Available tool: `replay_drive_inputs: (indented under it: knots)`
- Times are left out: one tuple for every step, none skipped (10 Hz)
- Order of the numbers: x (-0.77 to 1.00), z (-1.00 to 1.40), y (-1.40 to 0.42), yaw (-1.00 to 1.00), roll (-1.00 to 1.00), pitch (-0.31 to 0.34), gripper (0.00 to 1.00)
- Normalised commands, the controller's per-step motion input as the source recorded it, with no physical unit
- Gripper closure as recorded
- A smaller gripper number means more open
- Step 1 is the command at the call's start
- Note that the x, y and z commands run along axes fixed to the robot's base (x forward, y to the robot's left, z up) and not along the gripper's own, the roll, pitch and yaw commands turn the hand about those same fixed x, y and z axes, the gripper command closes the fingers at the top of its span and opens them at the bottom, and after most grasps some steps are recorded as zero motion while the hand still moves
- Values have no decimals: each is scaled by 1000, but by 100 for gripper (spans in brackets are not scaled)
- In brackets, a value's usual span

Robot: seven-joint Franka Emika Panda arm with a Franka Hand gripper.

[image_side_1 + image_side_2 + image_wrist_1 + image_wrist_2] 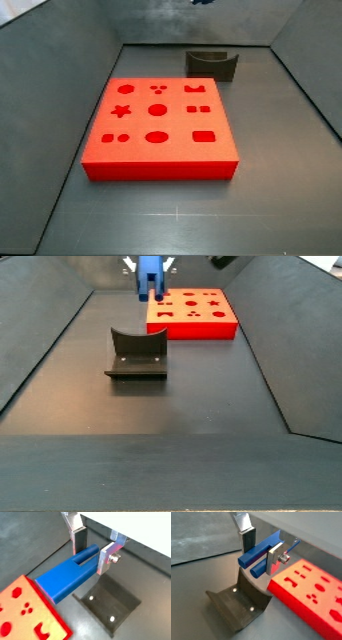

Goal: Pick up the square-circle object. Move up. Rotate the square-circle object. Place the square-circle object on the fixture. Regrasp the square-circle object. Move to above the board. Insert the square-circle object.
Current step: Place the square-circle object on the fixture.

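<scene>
The square-circle object (67, 574) is a bright blue peg with two side-by-side prongs (254, 559). My gripper (93, 552) is shut on it, one silver finger (249, 537) pressed to each side. In a side view the gripper (150, 266) hangs high at the far end with the blue piece (148, 286) pointing toward the camera, above the floor between the fixture and the board. The dark grey fixture (136, 354) stands on the floor with nothing on it, and both wrist views show it below the piece (110, 604). The red board (158, 125) lies flat with its cut-outs facing up.
Grey walls enclose the dark floor (201, 446) on all sides. In a side view the fixture (211, 64) stands just behind the board's far right corner. The board (308, 592) lies close beside the fixture (238, 604).
</scene>
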Motion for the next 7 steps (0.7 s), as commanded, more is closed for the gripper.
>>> replay_drive_inputs:
  knots:
    - [463, -14, 52, -129, -734, 138, 100]
    - [421, -16, 54, -126, -625, 124, 100]
    - [323, -15, 54, -114, -352, 94, 100]
    - [283, -13, 44, -107, -264, 86, 100]
    - [212, -5, 35, -98, -190, 76, 100]
    - [114, -1000, 64, -77, -1000, 28, 100]
    - [102, -1000, 68, -78, -1000, 17, 100]
